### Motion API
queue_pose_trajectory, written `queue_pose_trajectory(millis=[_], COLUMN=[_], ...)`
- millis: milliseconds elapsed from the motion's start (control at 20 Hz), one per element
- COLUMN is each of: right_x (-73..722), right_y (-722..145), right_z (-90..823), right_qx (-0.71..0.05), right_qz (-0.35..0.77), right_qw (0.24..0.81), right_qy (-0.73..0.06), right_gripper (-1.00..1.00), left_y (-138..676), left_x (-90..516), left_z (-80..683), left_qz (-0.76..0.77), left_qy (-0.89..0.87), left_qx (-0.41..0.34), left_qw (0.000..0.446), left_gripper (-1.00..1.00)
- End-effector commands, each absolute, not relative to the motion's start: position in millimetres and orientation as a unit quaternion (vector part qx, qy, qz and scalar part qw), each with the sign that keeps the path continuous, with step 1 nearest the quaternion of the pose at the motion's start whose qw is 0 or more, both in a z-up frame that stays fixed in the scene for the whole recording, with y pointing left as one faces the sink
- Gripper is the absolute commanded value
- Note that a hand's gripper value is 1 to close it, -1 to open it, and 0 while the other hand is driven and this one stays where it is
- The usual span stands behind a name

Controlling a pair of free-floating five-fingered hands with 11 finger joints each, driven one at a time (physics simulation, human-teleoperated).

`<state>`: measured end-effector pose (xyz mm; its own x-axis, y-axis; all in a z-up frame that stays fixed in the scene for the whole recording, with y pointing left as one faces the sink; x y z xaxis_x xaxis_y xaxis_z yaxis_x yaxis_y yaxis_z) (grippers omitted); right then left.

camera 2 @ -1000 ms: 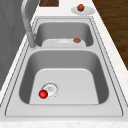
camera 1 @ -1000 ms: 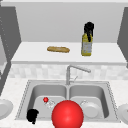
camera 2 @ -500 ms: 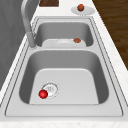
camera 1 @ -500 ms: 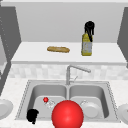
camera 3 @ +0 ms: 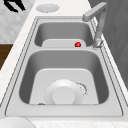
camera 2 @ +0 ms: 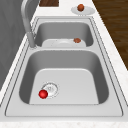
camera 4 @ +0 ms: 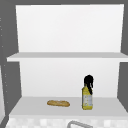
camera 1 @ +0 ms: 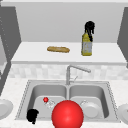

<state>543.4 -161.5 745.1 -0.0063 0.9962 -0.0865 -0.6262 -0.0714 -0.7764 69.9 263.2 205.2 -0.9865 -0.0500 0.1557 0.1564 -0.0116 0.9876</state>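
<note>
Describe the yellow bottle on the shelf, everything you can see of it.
The bottle stands upright on the white shelf above the sink, toward its right end, right of a loaf of bread. Its body looks like clear glass or plastic filled with yellow liquid, with a pale label on the front and a narrower neck. The right hand is at its top, dark fingers reaching down over the neck and hiding the cap. In the upper view it shows the same way.

Bread point(camera 1: 58, 49) left of bottle point(camera 1: 86, 46) on shelf point(camera 1: 32, 53).
</note>
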Motion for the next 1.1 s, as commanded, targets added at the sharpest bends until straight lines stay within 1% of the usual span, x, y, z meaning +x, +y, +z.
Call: queue_pose_trajectory(millis=[0,750,1050], right_x=[543.4,539.7,542.4], right_y=[-164.2,-171.2,-187.4], right_z=[748.9,797.8,813.9], right_qx=[-0.336,-0.342,-0.322], right_qz=[0.643,0.646,0.651], right_qw=[0.627,0.622,0.626], right_qy=[-0.284,-0.281,-0.283], right_gripper=[-1.0,-1.0,-1.0], left_y=[263.2,263.2,263.2], left_x=[69.9,69.9,69.9], left_z=[205.2,205.2,205.2], left_qz=[-0.71,-0.71,-0.71], left_qy=[-0.699,-0.699,-0.699], left_qx=[-0.038,-0.038,-0.038], left_qw=[0.073,0.073,0.073], left_gripper=[0.0,0.0,0.0])
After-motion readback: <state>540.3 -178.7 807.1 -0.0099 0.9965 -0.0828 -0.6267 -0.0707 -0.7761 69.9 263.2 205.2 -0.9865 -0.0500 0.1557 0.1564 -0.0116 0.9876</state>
